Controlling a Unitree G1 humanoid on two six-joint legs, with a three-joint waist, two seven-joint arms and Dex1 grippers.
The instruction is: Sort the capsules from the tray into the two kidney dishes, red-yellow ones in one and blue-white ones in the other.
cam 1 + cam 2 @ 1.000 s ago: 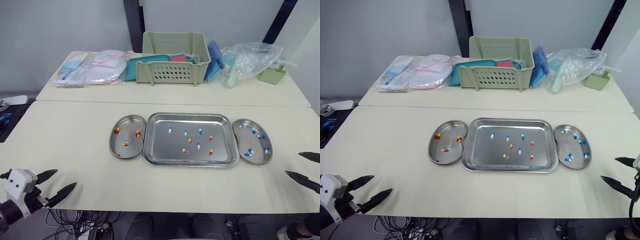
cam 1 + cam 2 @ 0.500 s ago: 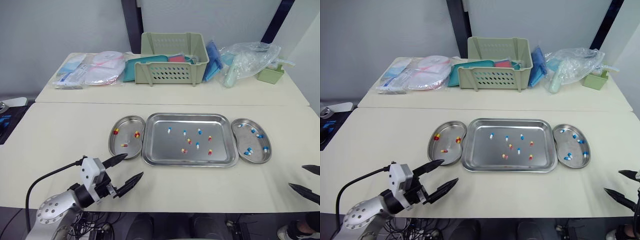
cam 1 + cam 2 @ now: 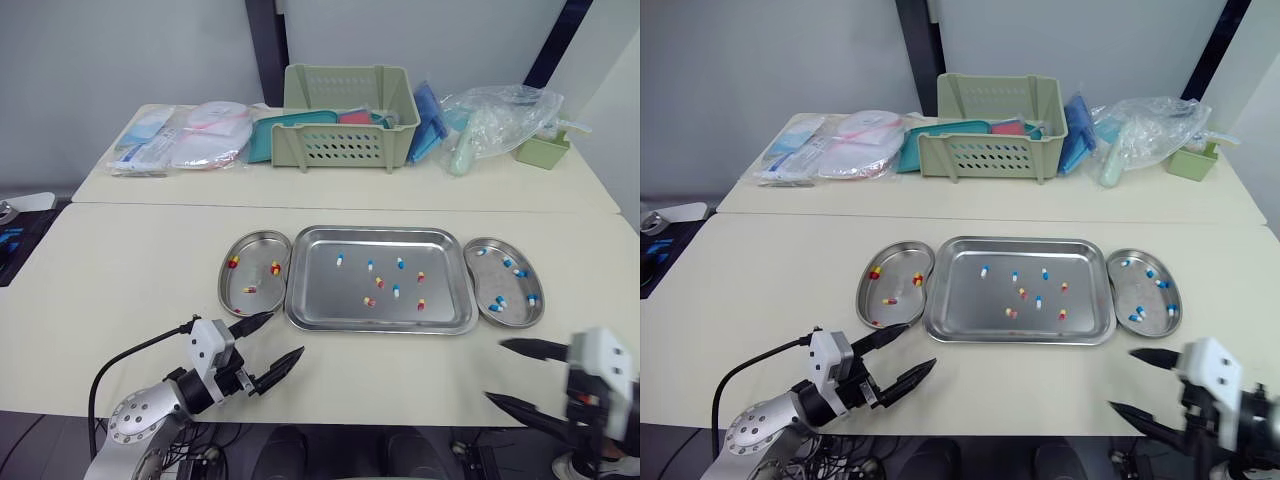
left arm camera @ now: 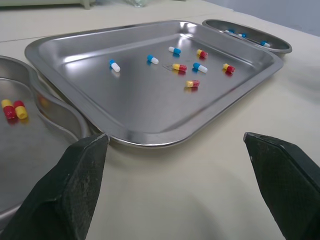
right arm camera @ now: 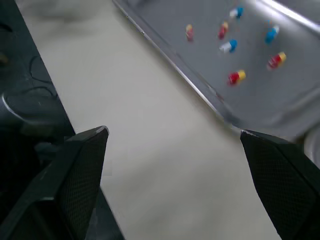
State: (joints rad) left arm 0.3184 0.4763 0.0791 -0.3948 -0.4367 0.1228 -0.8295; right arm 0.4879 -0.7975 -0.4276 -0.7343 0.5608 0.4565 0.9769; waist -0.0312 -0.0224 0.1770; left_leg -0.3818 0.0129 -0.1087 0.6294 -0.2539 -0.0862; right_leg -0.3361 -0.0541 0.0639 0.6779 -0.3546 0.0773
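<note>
A steel tray (image 3: 320, 292) lies mid-table holding several loose capsules, red-yellow ones (image 3: 370, 301) and blue-white ones (image 3: 340, 259). Against its left side is a kidney dish (image 3: 251, 276) with a few red-yellow capsules (image 3: 233, 262). Touching its right side, the other kidney dish (image 3: 501, 286) holds several blue-white capsules (image 3: 520, 272). My left gripper (image 3: 285, 335) hovers open just in front of the left dish and the tray's front-left corner, with nothing held. My right gripper (image 3: 495, 370) is open and empty in front of the right dish. In the left wrist view the tray (image 4: 150, 100) lies beyond the open fingers (image 4: 75, 190).
A second table at the back carries a green basket (image 3: 348, 115), wrapped packets (image 3: 180, 140), a plastic bag (image 3: 500, 120) and a small green container (image 3: 543, 150). The table's front edge runs just under both grippers. Bare tabletop lies left of the dishes.
The left gripper moved from the front-left corner rightwards and forwards to just in front of the left dish. The right gripper came in from the right edge towards the right dish.
</note>
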